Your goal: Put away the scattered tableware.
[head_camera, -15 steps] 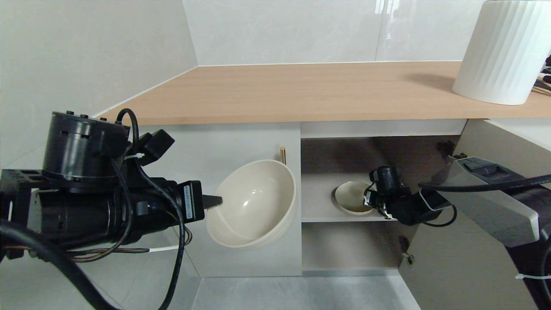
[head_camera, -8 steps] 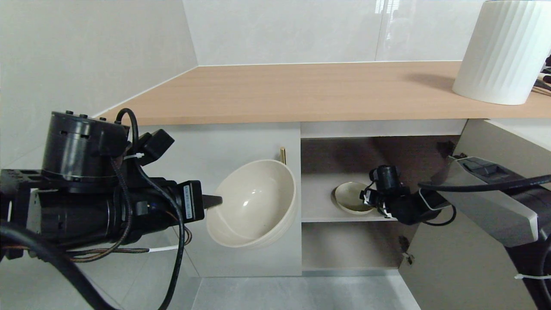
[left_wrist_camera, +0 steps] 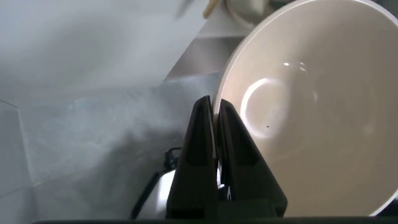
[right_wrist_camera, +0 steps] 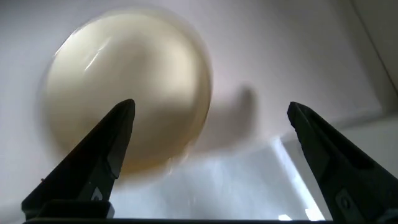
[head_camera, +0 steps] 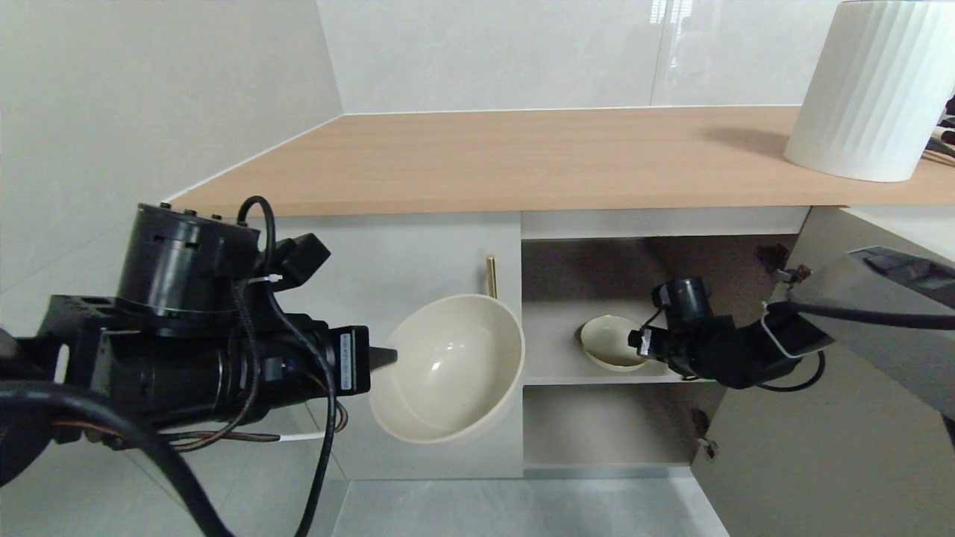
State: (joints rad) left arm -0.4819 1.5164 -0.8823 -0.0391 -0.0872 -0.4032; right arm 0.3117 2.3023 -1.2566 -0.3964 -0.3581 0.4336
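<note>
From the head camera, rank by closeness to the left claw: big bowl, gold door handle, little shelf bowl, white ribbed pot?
1. Big bowl: rim clamped in the left gripper.
2. Gold door handle: just above the bowl, on the shut door.
3. Little bowl: on the shelf, rightward.
4. White ribbed pot: far right on the counter.

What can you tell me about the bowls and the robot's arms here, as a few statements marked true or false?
1. The left jaws pinch the big bowl by its rim. True.
2. The small bowl sits on the counter. False: it rests on the shelf inside the open cupboard.
3. The right jaws are open and hold nothing. True.
4. The big bowl stands upright on the floor. False: it is tilted and held in the air before the closed door.
5. A white ribbed pot stands on the counter. True.
</note>
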